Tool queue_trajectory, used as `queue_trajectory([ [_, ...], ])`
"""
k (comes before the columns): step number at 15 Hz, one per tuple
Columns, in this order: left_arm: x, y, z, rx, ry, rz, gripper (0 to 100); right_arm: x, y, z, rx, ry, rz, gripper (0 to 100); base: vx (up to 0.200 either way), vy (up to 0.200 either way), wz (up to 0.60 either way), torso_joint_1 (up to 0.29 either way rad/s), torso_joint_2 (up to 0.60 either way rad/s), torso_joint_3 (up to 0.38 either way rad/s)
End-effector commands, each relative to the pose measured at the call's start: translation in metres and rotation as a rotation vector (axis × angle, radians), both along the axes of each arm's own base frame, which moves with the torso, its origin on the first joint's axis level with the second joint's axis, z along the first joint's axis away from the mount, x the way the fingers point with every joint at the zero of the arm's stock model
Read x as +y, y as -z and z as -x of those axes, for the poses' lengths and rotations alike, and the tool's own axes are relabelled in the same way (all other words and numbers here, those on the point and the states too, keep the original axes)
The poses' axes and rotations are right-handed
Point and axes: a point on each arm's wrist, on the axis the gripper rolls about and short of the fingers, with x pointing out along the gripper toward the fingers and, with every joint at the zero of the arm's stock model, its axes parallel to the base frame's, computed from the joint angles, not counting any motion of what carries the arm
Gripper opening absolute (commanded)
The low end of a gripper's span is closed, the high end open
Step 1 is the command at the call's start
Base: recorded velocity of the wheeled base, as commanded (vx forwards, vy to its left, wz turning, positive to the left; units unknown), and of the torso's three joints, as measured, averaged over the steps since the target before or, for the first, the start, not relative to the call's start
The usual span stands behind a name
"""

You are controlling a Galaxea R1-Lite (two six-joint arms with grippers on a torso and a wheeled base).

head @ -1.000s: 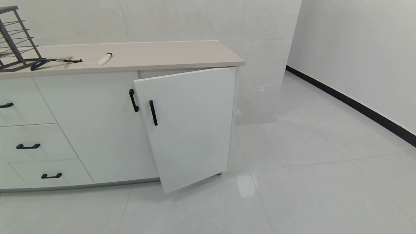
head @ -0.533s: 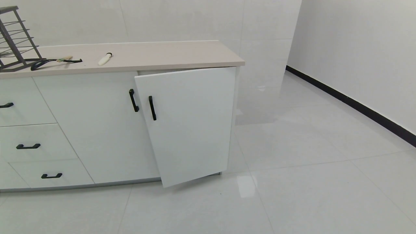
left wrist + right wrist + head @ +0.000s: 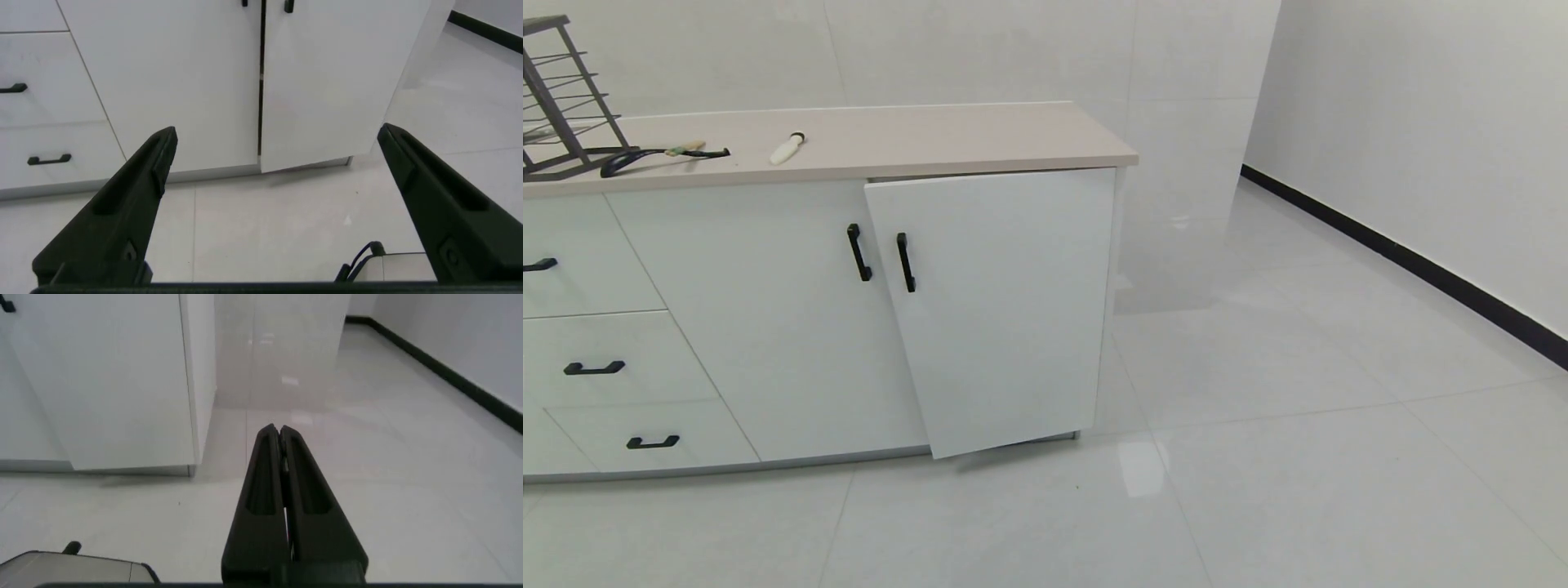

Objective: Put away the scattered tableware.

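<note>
Before the ajar cabinet door (image 3: 1001, 302), left jaws wide, right jaws together, both empty.

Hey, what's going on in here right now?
Nothing is being held. The robot faces a white cabinet whose right door hangs slightly ajar. Its left gripper is open and its right gripper shut, both high above the floor. A black utensil and a white-handled utensil lie loose on the counter near a wire rack.
</note>
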Motion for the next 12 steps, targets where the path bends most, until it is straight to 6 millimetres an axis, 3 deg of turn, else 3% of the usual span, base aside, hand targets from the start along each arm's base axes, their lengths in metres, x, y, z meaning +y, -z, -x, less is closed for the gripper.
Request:
queue_trajectory([
  [1,0.0,0.0,0.0,0.0,-0.001,0.0,100,-0.0006,0.0009,-0.0001,0.028,0.027,-0.04,0,0.0,0.0,0.0,0.0,0.0,0.0],
  [4,0.0,0.0,0.0,0.0,0.0,-0.004,100,-0.001,0.001,-0.0013,0.046,0.025,-0.072,0,0.0,0.0,0.0,0.0,0.0,0.0],
  [12,0.0,0.0,0.0,0.0,0.0,0.0,100,-0.0009,0.0009,-0.0007,0.03,0.031,-0.071,0,0.2,0.2,0.0,0.003,0.0,0.004],
])
